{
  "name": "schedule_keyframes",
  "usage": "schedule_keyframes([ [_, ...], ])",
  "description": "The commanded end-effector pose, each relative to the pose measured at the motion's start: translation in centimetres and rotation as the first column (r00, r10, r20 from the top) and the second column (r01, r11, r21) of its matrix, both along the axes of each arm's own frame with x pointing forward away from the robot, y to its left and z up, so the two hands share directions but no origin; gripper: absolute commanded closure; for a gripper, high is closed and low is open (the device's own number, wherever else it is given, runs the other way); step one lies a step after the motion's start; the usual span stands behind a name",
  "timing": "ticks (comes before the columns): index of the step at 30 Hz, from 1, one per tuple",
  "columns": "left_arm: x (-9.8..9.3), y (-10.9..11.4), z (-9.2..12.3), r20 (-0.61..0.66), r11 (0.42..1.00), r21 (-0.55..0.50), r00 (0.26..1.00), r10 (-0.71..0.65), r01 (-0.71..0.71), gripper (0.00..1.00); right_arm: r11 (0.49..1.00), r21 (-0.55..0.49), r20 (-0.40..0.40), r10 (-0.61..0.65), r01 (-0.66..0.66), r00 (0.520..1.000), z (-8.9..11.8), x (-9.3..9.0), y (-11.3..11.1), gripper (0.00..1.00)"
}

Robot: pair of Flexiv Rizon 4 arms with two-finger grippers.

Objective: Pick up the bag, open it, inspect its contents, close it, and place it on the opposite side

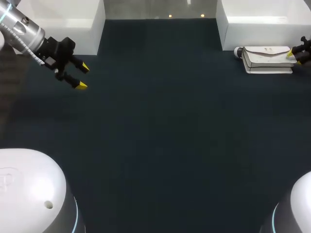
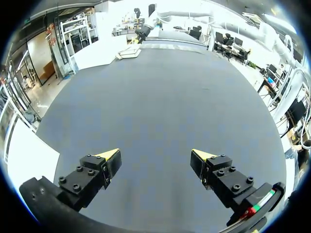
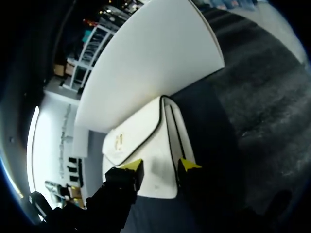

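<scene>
1. White handbag (image 1: 266, 59) with dark piping lies flat at the far right of the dark table (image 1: 160, 126), just beside a white block (image 1: 262, 22) that stands behind it.
2. I judge it light and half-stiff. The walls keep their shape, but the flap (image 3: 136, 131) with its small clasp (image 3: 118, 141) will probably bend, and the smooth skin may slip against hard tips.
3. At the handbag's right end sits the right gripper (image 3: 160, 167), with the edge in its gap. Whether it already pinches the edge, I cannot tell. This end, beside the flap, seems a good place to hold, because the flap is then left free for opening.
4. Over the far left hangs the left gripper (image 1: 83, 76), well apart from the handbag, its fingers spread wide and holding nothing.
5. The white block leaves little room behind the handbag, so lifting up first and then away from the block seems safer. A second white block (image 1: 63, 19) stands at the far left, near the left gripper.
</scene>
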State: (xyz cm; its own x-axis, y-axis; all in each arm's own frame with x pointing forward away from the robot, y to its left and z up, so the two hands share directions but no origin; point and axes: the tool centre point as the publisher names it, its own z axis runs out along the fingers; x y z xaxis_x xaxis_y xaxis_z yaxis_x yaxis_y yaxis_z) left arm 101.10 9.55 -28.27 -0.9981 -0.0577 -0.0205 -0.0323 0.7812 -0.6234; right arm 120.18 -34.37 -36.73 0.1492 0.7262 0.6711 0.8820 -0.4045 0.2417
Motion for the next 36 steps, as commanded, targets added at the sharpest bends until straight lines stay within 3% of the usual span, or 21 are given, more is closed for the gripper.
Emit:
schedule_keyframes([
  [1, 0.0, 0.0, -0.1, 0.002, 1.0, -0.002, 1.0, 0.0, 0.0, 0.0, 0.892, 0.214, -0.407, 0.451, -0.397, 0.794, -0.2, 0.9, -0.4, 0.75],
  [3, 0.0, 0.0, -0.1, 0.002, 1.0, -0.002, 1.0, 0.0, 0.0, 0.0, 0.889, 0.22, -0.395, 0.458, -0.402, 0.796, 0.0, 0.8, -0.2, 1.0],
  [15, 0.0, 0.0, -0.1, 0.002, 1.0, -0.002, 1.0, 0.0, 0.0, 0.0, 0.874, 0.248, -0.331, 0.481, -0.417, 0.812, 0.5, -0.6, 1.8, 1.0],
  [36, 0.0, 0.0, -0.1, 0.002, 1.0, -0.002, 1.0, 0.0, 0.0, 0.0, 0.918, 0.219, -0.171, 0.371, -0.332, 0.913, 1.3, -6.4, 11.2, 1.0],
])
